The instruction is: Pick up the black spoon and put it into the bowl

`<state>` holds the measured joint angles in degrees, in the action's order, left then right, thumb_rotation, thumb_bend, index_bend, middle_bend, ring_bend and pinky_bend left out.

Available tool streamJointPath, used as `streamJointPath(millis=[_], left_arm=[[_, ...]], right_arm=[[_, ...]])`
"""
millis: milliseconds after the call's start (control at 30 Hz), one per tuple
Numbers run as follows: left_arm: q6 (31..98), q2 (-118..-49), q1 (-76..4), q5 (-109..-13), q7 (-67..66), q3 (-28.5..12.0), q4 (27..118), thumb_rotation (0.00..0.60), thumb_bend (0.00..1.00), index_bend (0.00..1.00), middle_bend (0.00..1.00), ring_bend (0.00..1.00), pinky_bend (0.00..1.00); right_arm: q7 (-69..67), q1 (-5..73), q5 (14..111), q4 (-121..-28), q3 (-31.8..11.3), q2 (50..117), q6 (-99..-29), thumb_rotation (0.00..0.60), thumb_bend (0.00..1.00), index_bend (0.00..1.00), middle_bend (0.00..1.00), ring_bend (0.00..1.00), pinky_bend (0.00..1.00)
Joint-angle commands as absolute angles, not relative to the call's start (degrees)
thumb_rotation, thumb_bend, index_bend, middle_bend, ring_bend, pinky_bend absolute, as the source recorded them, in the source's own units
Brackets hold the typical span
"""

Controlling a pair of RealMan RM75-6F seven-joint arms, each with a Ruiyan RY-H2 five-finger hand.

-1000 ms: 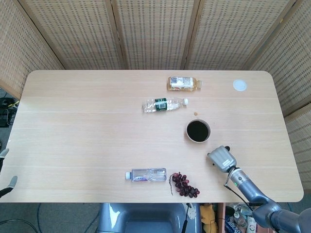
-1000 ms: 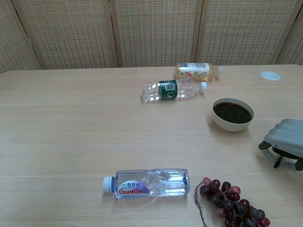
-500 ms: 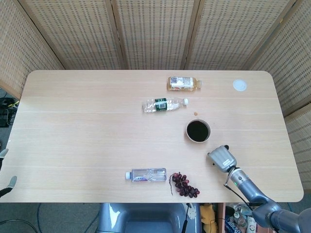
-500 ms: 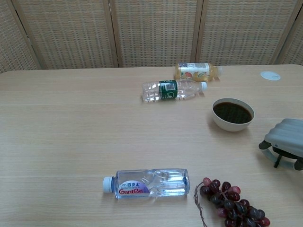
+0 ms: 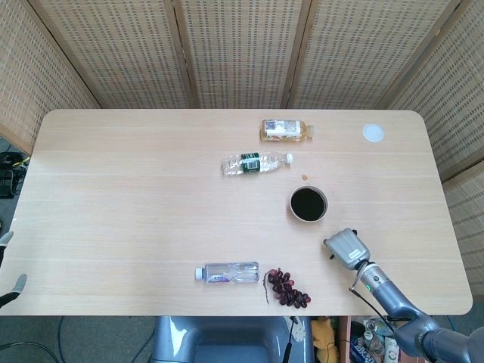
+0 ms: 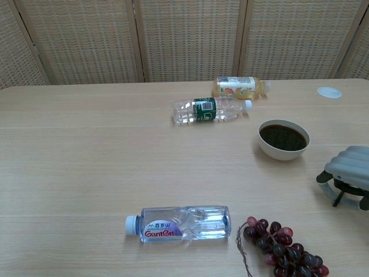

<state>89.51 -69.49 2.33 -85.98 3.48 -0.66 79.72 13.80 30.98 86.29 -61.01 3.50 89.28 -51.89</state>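
The bowl (image 5: 308, 204) is pale outside and dark inside, and stands right of centre (image 6: 283, 139). My right hand (image 5: 346, 248) hovers just off the table, a little nearer than the bowl and to its right, back upward and fingers curled under (image 6: 347, 175). A thin black piece, the black spoon (image 6: 337, 198), pokes out below the palm, held in the curled fingers; most of it is hidden. Only some fingers of my left hand (image 5: 10, 281) show, spread apart and off the table's near left edge.
A clear water bottle (image 6: 180, 224) and a bunch of dark grapes (image 6: 281, 248) lie near the front edge. Two more bottles (image 6: 210, 109) (image 6: 239, 88) lie behind the bowl. A white disc (image 6: 329, 92) sits at the far right corner.
My right hand has barely moved. Nothing else has moved.
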Motion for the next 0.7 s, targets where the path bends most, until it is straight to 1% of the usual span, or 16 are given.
streamJointPath(millis=[33,200,400,533,700], left_arm=[[89.5,-69.5,2.3,-86.0,3.5,-0.7,79.7,0.600,0.36,0.00,0.00,0.00,0.00],[89.5,-69.6,2.3,-86.1,3.5,-0.7,79.7,0.600,0.36,0.00,0.00,0.00,0.00],[89.4,-69.5,2.2,-86.1,3.4,-0.7,79.8,0.600,0.36,0.00,0.00,0.00,0.00],[89.4,-69.4,2.1,-86.2,3.3,-0.7,80.0,0.600,0.36,0.00,0.00,0.00,0.00],[89.5,-69.3,2.0,-86.4,3.2,-0.7,80.3,0.600,0.36,0.00,0.00,0.00,0.00]], right_arm=[[12.9,30.8,86.0,-62.1,3.1,88.5,-52.5,0.600,0.76,0.76,0.94,0.96,1.00],[10.8,30.7,85.4,-64.7,2.1,87.0,-53.2,0.600,0.78,0.76,0.95,0.96,1.00],[7.7,30.8,83.9,-70.9,0.1,83.3,-54.3,0.600,0.81,0.77,0.95,0.96,1.00],[2.6,31.2,81.8,-76.8,-2.2,80.1,-53.9,0.600,0.83,0.77,0.95,0.96,1.00],[-2.9,32.7,79.3,-83.2,-5.2,75.8,-51.8,0.600,0.84,0.77,0.95,0.96,1.00]])
